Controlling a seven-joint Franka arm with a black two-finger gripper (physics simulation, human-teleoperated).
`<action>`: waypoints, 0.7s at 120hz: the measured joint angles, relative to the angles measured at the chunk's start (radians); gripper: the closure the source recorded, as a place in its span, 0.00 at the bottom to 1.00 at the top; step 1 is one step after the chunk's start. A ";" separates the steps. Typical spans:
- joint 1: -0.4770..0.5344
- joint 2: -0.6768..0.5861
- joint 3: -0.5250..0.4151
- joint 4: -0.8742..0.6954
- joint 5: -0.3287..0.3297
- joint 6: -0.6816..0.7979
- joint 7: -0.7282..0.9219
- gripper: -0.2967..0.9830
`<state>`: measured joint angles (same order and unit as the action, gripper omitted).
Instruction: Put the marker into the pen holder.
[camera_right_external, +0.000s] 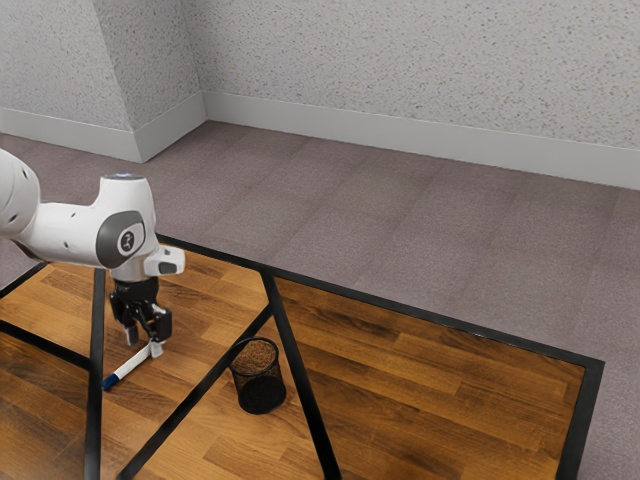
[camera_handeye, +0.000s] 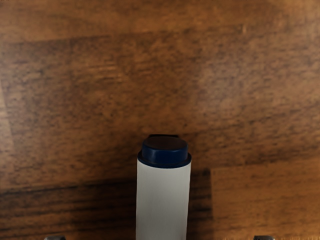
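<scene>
The black gripper (camera_right_external: 143, 341) is low over the wood counter (camera_right_external: 430, 370), pointing down, and its jaws are spread apart. The white marker (camera_right_external: 130, 366) lies on the counter, right under the arm's hand. One end of it goes in between the jaws, and the other end, which is dark blue, sticks out toward the near side in the exterior view. In the wrist view, the marker's white body runs in between the two jaw tips, with a gap on each side, so the jaws are not pinching it. A short blue end with a round rim shows there too. The black mesh pen holder (camera_right_external: 262, 388) stands upright on the counter, apart from the marker, on the exterior view's right of the gripper. The marker is outside the pen holder. Black bars cross the counter, and one slants between the marker and the pen holder.
</scene>
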<state>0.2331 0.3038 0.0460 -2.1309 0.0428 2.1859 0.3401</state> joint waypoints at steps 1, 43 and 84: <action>0.000 0.000 0.000 0.000 0.000 0.000 0.002 0.43; 0.000 -0.001 0.000 -0.002 -0.002 -0.002 0.064 0.66; 0.000 -0.001 -0.001 -0.004 0.007 -0.003 0.090 0.83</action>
<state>0.2330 0.3027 0.0450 -2.1349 0.0502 2.1830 0.4302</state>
